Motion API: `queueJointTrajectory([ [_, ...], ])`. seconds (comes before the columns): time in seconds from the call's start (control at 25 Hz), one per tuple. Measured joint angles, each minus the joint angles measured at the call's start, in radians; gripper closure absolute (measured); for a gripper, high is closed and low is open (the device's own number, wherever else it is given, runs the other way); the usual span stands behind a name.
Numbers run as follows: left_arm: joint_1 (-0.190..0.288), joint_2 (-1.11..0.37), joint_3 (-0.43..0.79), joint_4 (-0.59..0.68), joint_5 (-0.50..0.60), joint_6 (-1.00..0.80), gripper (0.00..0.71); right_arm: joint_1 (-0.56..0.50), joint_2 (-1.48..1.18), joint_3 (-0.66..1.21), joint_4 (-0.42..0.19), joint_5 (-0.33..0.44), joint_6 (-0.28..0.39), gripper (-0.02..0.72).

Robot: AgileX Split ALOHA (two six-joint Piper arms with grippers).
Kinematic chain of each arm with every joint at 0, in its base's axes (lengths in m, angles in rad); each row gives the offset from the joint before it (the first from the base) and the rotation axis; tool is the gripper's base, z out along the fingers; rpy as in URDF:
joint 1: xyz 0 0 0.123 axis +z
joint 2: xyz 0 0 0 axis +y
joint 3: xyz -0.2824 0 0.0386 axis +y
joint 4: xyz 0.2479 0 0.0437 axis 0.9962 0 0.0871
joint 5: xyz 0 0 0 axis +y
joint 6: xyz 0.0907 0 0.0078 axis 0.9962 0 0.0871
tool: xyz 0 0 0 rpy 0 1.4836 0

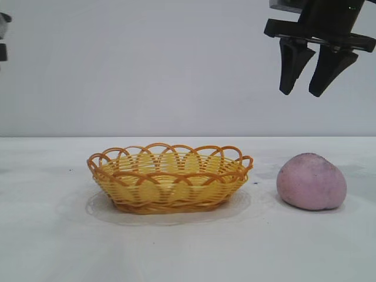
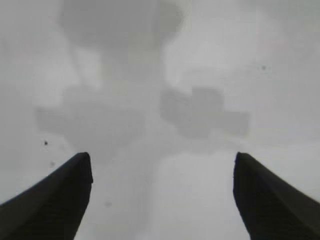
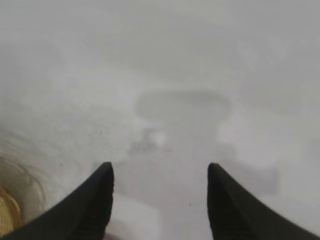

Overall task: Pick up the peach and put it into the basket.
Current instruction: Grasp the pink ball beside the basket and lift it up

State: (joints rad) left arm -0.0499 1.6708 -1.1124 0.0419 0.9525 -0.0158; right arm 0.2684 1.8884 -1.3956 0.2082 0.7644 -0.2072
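The dusty pink peach lies on the white table at the right. The yellow basket with its orange looped rim stands left of it, empty; a sliver of it shows in the right wrist view. My right gripper hangs high above the peach, open and empty; the right wrist view shows its fingers apart over bare table. My left gripper is open and empty over bare table; in the exterior view only a bit of the left arm shows at the far left edge.
The white table stretches flat around the basket and peach. A plain grey wall stands behind.
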Motion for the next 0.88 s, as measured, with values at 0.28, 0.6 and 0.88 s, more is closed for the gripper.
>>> queueJointTrajectory([
  [0.28, 0.0, -0.29, 0.158, -0.002, 0.027, -0.009, 0.193, 0.0, 0.0, 0.0, 0.0, 0.005, 0.0, 0.295],
  [0.6, 0.0, -0.721, 0.345, -0.041, 0.044, -0.034, 0.193, 0.0, 0.0, 0.0, 0.0, 0.005, 0.0, 0.295],
  [0.88, 0.0, -1.052, 0.518, -0.076, 0.127, -0.034, 0.193, 0.0, 0.0, 0.0, 0.0, 0.011, -0.009, 0.295],
])
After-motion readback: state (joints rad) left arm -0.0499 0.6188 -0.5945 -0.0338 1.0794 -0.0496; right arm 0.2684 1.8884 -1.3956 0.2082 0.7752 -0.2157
